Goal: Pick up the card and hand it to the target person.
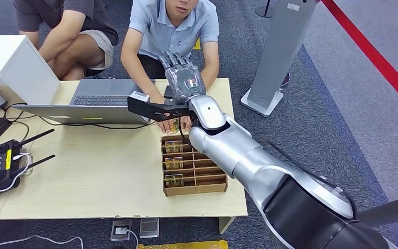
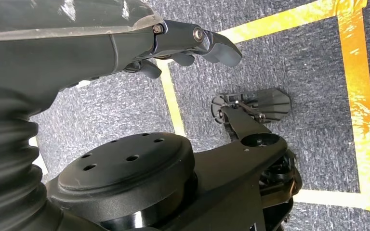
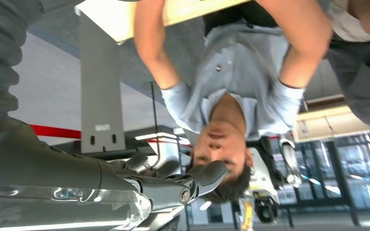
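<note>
A shallow wooden tray (image 1: 218, 184) with thin slat dividers sits on the pale wood-grain surface (image 1: 98, 176), three glossy gold cards (image 1: 173, 147) lying in its left column. The silver right arm reaches across the tray toward the person in a light blue shirt (image 1: 179, 26), its plastic-wrapped right robot hand (image 1: 182, 73) raised with fingers extended and apart, holding nothing visible. The left robot hand (image 2: 183, 45) hangs over grey carpet, fingers loosely curled and empty.
</note>
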Available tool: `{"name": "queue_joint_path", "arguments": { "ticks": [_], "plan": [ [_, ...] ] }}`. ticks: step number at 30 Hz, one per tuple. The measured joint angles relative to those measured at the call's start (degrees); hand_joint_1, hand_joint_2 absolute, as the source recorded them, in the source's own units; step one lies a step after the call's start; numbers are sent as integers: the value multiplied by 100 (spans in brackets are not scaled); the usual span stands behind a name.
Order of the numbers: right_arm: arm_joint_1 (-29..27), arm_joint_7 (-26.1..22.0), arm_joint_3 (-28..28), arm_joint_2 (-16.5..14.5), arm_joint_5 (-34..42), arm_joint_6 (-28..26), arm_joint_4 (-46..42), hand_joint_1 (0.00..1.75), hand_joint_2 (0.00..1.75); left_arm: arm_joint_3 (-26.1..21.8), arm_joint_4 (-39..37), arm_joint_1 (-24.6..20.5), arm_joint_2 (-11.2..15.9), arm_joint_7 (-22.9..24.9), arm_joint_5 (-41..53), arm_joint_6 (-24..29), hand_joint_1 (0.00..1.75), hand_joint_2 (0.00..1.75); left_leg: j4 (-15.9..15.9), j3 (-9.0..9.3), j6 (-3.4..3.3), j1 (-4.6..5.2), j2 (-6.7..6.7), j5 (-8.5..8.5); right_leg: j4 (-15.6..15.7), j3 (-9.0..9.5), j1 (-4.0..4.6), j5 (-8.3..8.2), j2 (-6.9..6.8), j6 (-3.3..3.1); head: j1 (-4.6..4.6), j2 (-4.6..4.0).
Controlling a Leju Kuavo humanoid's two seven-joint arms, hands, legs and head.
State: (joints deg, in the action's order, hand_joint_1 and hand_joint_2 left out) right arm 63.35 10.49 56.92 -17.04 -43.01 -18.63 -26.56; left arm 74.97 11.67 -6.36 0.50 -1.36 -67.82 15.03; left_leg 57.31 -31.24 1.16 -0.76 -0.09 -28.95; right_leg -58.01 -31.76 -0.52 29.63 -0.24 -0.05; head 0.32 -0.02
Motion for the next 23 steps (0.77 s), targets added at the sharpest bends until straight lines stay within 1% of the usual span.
{"name": "queue_joint_path", "arguments": {
  "ticks": [4, 6, 8, 10, 12, 14, 16, 19, 22, 23],
  "plan": [
    [-8, -322, 36, 79, -83, -3, -308, 0, 175, 2, 0, 1, 3, 13, -54, -10, 0, 175, 1, 2, 0, 0, 0, 0, 0, -3, 0, 0, 0, 0, -8, 0],
    [-86, -245, 55, 237, -261, 100, -722, 0, 175, 2, 0, 3, 4, 46, -101, -11, 0, 175, 1, 5, 0, 0, 0, 0, 1, -2, 0, 0, -2, 0, -14, 0],
    [-288, 22, 51, 484, -454, 191, -1310, 0, 175, 2, 0, 8, 5, 87, -168, -1, 0, 175, 1, 7, 0, 0, 0, 0, 3, 1, 0, 0, -2, 0, -13, 0],
    [-662, 312, -12, 793, -539, 244, -2039, 0, 175, 2, 0, 15, 7, 104, -240, 17, 0, 175, 1, 12, -1, 0, -1, -1, 7, 5, 0, 0, -2, 0, -10, 0],
    [-1193, 477, -145, 1151, -444, 274, -2913, 0, 175, 2, 0, 27, 13, 101, -299, 28, 0, 175, 2, 14, -1, 0, -1, -3, 11, 8, 0, 0, -2, 0, -1, 0],
    [-1768, 463, -344, 1503, -168, 251, -3744, 0, 175, 2, 0, 41, 24, 89, -336, 29, 0, 175, 2, 18, -1, 0, -1, -5, 16, 10, 0, 1, -2, 0, -2, 0],
    [-2439, 211, -621, 1844, 359, 104, -4538, 0, 175, 2, 0, 53, 33, 67, -350, 27, 0, 175, 3, 28, -4, -1, -8, -10, 23, 22, 1, 6, -12, 6, -11, 0],
    [-3556, -619, -1120, 2263, 1577, -136, -5604, 0, 175, 2, 0, 88, 48, 15, -350, 22, 0, 175, 2, 27, -4, -1, -9, -18, 25, 28, 1, 11, -12, 9, 6, 0],
    [-4313, -1439, -1604, 2557, 2579, -95, -6357, 0, 175, 2, 0, 95, 68, -35, -349, 22, 0, 175, 2, 28, -2, -1, 6, -23, 26, 19, 1, 10, 6, 9, -6, 0],
    [-4419, -1552, -1681, 2601, 2709, -68, -6469, 0, 175, 2, 0, 93, 70, -42, -348, 22, 0, 175, 2, 30, -2, -1, 7, -23, 26, 20, 0, 10, 6, 9, -10, 0]
  ]
}}
